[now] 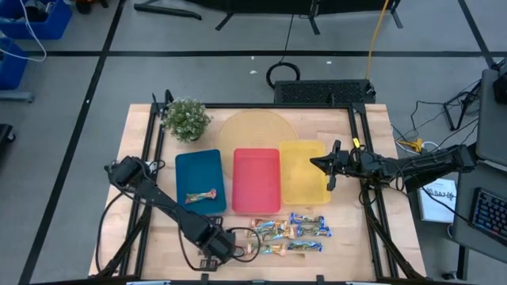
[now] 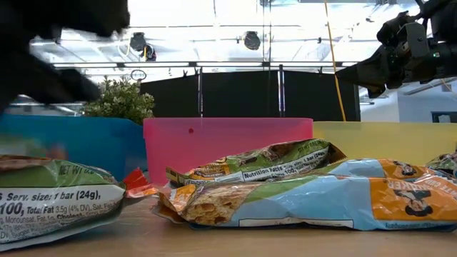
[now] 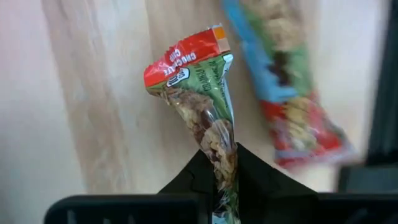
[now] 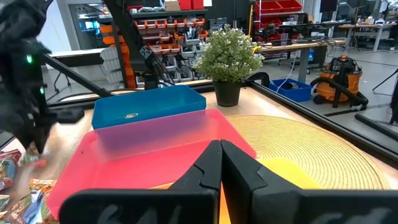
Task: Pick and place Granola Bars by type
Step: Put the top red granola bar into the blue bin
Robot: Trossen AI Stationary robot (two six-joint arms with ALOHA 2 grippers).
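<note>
My left gripper (image 1: pixel 231 242) is at the table's near edge, left of the heap of granola bars (image 1: pixel 289 230), and is shut on a reddish-green bar (image 3: pixel 199 93). The heap of shiny bars, blue-white and golden-brown among them, lies on the wood in front of the red tray (image 1: pixel 256 180). One reddish-green bar (image 1: pixel 200 195) lies flat in the blue tray (image 1: pixel 200 170). My right gripper (image 1: pixel 327 172) hovers over the yellow tray (image 1: pixel 301 190), shut, holding nothing; in its own view the fingers (image 4: pixel 221 162) point across the red tray. My left gripper pinches the reddish-green bar between its two fingers (image 3: pixel 261 183) around the bar's middle. The fingers pinch across the bar's width. The red end (image 3: pixel 186 59) sticks out free beyond the fingertips, over the wood. Whether the bar is lifted clear I cannot tell.
A potted plant (image 1: pixel 186 119) stands at the far left corner, and a round woven mat (image 1: pixel 253 131) lies behind the trays. A dark frame borders the table's left and right sides. Bare wood shows left of the heap, along the near edge.
</note>
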